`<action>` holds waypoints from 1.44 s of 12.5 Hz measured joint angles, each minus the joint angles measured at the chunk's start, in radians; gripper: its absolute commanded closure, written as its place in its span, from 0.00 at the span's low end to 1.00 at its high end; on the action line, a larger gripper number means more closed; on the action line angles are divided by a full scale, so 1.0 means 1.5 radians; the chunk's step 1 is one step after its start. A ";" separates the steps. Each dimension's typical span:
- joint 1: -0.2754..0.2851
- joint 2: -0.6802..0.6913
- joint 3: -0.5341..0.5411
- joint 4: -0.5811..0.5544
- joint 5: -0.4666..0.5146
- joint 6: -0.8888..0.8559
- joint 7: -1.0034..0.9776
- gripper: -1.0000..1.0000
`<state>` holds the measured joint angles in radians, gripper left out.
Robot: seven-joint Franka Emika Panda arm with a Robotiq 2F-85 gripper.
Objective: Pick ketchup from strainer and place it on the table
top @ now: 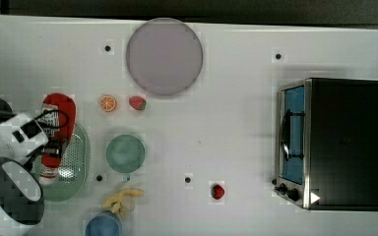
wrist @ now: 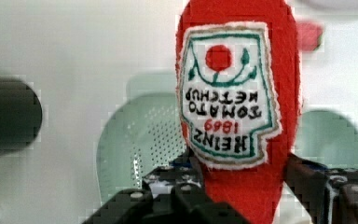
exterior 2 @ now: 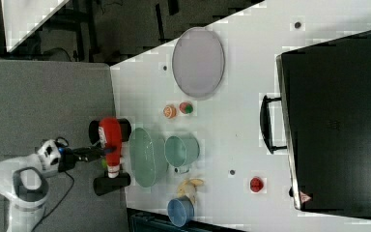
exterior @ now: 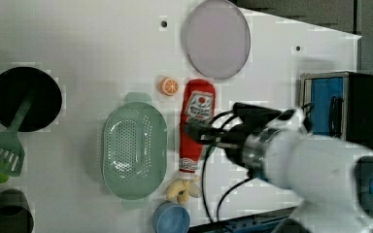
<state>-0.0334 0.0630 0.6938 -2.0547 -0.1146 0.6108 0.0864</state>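
Top view: my gripper (top: 54, 147) is pinched on the ketchup (top: 59, 118), lifted over the strainer (top: 78, 162) near the table (top: 236, 128) edge at the top view's left. Pick looks done; I judge this the carry step. Next move calls for clearing the strainer rim and lowering onto bare table, away from the green cup (top: 125, 153) and orange slice (top: 108, 103).

Left view: ketchup (exterior: 194, 121) hangs just beside the strainer (exterior: 134, 148), at the left view's right, fingers clamping its lower body, cap end toward the banana (exterior: 182, 190).

Right view: ketchup (exterior 2: 111, 140) is off past the strainer (exterior 2: 147, 157), at the table edge.

Wrist view: ketchup (wrist: 237, 93) is soft red fabric, stitched white tomato-ketchup label, squeezed between my fingers (wrist: 307, 182); strainer (wrist: 140, 140) lies below.
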 measured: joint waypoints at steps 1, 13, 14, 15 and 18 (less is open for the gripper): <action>-0.011 -0.007 -0.006 0.023 0.014 -0.040 -0.025 0.44; -0.130 0.006 -0.340 0.057 0.020 -0.132 -0.328 0.44; -0.135 0.006 -0.363 0.049 0.019 -0.129 -0.338 0.44; -0.144 0.005 -0.376 0.035 0.019 -0.120 -0.350 0.44; -0.151 0.006 -0.400 -0.035 0.019 -0.079 -0.363 0.44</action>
<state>-0.2595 0.0722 0.0944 -2.1074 -0.0858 0.4924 -0.4585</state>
